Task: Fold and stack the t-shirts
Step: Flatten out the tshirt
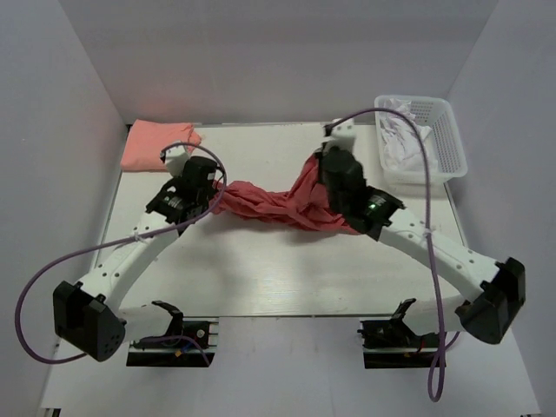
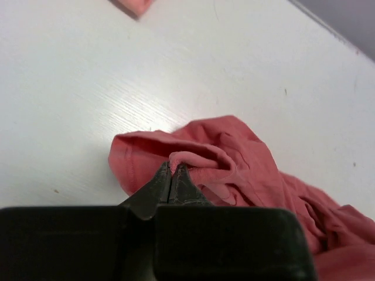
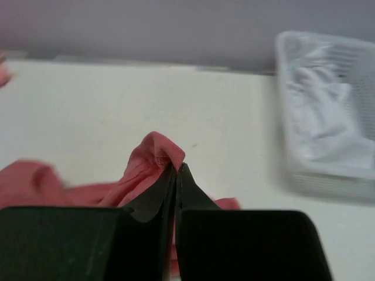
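The brick-red t-shirt (image 1: 278,205) hangs bunched in a twisted band between my two grippers over the table's middle. My left gripper (image 1: 211,193) is shut on its left end; in the left wrist view the jaws (image 2: 173,168) pinch a fold of the red cloth (image 2: 234,158). My right gripper (image 1: 328,174) is shut on the right end; in the right wrist view the jaws (image 3: 177,168) pinch a hemmed edge of the cloth (image 3: 153,155). The salmon-pink t-shirt (image 1: 155,142) lies folded at the back left, and its corner shows in the left wrist view (image 2: 133,6).
A white plastic basket (image 1: 437,130) holding white cloth (image 1: 398,148) stands at the back right; it also shows in the right wrist view (image 3: 328,123). White walls enclose the table (image 1: 278,269) on the left, back and right.
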You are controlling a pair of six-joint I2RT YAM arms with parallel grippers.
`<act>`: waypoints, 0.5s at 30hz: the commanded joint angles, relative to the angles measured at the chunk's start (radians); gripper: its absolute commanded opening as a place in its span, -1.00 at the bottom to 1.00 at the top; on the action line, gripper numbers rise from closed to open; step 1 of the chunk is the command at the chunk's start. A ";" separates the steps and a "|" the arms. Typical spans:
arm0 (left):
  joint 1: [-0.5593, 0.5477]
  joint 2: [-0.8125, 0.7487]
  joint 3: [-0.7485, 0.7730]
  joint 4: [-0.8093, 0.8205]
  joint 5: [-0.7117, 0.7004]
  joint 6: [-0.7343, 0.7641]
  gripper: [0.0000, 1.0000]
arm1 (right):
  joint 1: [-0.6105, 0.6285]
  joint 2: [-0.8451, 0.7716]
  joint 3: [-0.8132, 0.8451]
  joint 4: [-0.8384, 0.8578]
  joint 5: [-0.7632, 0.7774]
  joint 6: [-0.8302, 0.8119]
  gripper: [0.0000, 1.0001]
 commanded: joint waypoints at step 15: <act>0.005 -0.079 0.510 -0.393 -0.377 -0.029 -1.00 | -0.359 -0.265 0.167 0.397 0.366 -0.498 -1.00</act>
